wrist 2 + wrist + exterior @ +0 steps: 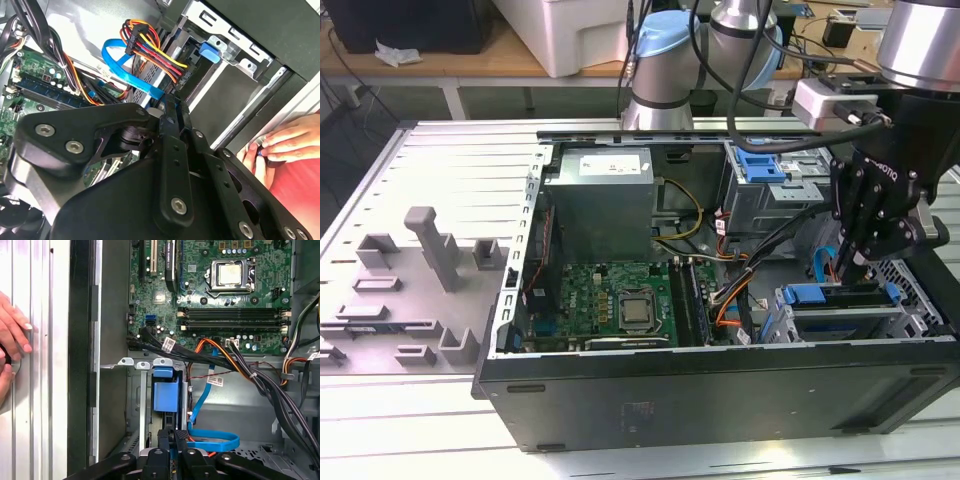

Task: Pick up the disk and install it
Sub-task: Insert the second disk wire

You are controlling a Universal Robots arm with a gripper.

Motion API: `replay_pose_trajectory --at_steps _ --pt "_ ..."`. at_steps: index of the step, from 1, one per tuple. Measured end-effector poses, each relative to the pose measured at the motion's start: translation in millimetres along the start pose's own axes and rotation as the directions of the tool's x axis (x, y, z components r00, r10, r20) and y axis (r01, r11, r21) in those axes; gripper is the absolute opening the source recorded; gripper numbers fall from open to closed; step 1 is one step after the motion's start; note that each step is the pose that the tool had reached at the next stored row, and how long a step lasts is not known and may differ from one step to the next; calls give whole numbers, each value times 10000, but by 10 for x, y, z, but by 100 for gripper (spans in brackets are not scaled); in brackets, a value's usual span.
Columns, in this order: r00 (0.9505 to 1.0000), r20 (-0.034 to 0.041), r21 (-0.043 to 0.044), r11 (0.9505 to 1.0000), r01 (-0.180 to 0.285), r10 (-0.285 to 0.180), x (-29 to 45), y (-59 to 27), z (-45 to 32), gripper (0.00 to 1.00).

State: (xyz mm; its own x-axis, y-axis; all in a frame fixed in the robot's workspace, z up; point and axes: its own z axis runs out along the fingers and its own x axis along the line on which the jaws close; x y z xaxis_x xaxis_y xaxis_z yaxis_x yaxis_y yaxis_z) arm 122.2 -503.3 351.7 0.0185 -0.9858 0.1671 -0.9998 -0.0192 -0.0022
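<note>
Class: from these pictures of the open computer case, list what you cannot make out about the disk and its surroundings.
- The disk: label hidden in the first wrist view; the bay's metal walls cover all but its blue carrier.
- The end effector: in the second wrist view, its own linkage blocks what lies beneath.
- A person's hand: cut off by the picture's edge in the first wrist view.

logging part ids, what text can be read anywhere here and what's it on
The name Robotiq can be read on the gripper.
Label on the power supply: too small to read.
White cable tags: print blurred.
Sticker on the case's front wall: too small to read.
</note>
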Motion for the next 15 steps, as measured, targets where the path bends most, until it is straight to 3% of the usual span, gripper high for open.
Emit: replay_pose_trajectory --at_steps 15 --pt "9999 -1 57 9999 160 -160 -8 4 47 16"
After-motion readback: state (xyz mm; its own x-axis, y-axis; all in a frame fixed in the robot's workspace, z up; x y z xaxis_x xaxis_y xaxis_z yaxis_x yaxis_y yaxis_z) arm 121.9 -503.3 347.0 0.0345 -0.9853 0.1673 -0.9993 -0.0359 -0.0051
